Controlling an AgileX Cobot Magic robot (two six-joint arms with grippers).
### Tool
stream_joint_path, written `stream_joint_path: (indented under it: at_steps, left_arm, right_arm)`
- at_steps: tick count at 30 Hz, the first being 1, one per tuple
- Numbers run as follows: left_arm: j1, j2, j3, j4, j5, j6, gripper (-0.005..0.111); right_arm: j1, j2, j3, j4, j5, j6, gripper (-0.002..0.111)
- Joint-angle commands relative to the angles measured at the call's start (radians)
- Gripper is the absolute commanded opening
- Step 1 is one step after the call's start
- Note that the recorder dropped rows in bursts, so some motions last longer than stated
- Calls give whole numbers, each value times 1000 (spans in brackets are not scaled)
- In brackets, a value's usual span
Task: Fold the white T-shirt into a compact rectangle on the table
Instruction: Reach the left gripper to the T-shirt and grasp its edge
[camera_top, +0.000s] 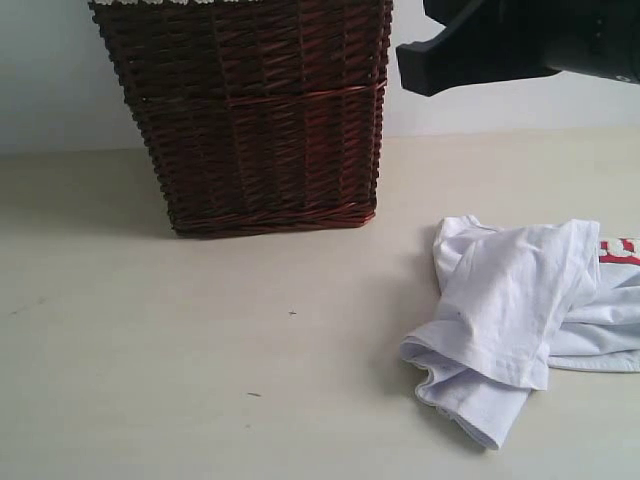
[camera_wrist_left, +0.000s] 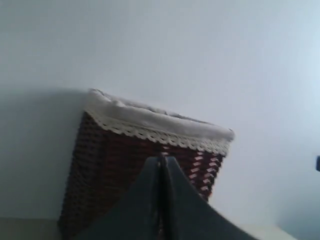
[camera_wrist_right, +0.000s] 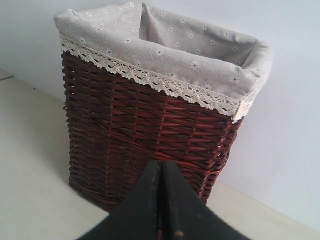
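Note:
The white T-shirt (camera_top: 510, 310) lies crumpled in a loose heap on the right of the cream table (camera_top: 200, 340), with a bit of its red band (camera_top: 620, 250) showing at the far right edge. My left gripper (camera_wrist_left: 161, 159) is shut with nothing in it and points at the wicker basket. My right gripper (camera_wrist_right: 161, 162) is also shut and empty, facing the same basket from above the table. A black part of an arm (camera_top: 480, 45) hangs high at the top right, above the shirt. Neither wrist view shows the shirt.
A tall dark red-brown wicker basket (camera_top: 255, 120) stands at the back, left of the shirt. Its pale lace-trimmed liner (camera_wrist_right: 165, 45) folds over the rim. A plain light wall rises behind the table.

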Motion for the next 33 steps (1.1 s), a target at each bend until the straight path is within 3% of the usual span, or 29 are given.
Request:
stream_joint_path:
  at_steps: [1,6,9,12,16,20,23,26,31,33]
  left_arm:
    - [-1,240,-156,511,-174,-428,0]
    - [-1,489,-217,729,-370,-553,0]
    - [-17,619,-183,768,-374,-539,0]
    - [-90,750,-165,737,-324,-462,0]
    - [-278,923,-196,604,-208,-324,0]
    - [-514,1083,-270,357,-203,-51,0]
    - [-659,1195,-340,181,-203,122,1]
    - [-733,1312,-438,134,-202,155,12]
    - [-789,1524,-627,133,-188,155,52]
    - [-801,1607,-703,143,-139,155,60]
  right_arm:
    - [-4,-5,0,-2,16,-7,0]
    - [-4,-15,-9,-2,-5,-7,0]
    - [-4,-23,-12,-2,-18,-7,0]
    - [-4,-25,-16,-2,-20,-7,0]
    - [-4,-25,-18,-2,-20,-7,0]
    - [-4,-25,-18,-2,-34,-7,1]
    - [-4,-25,-18,-2,-84,-21,9]
    - [-4,-25,-18,-2,-220,-43,20]
    - [-4,-25,-15,-2,-435,-54,34]
    - [-4,-25,-15,-2,-449,-54,37]
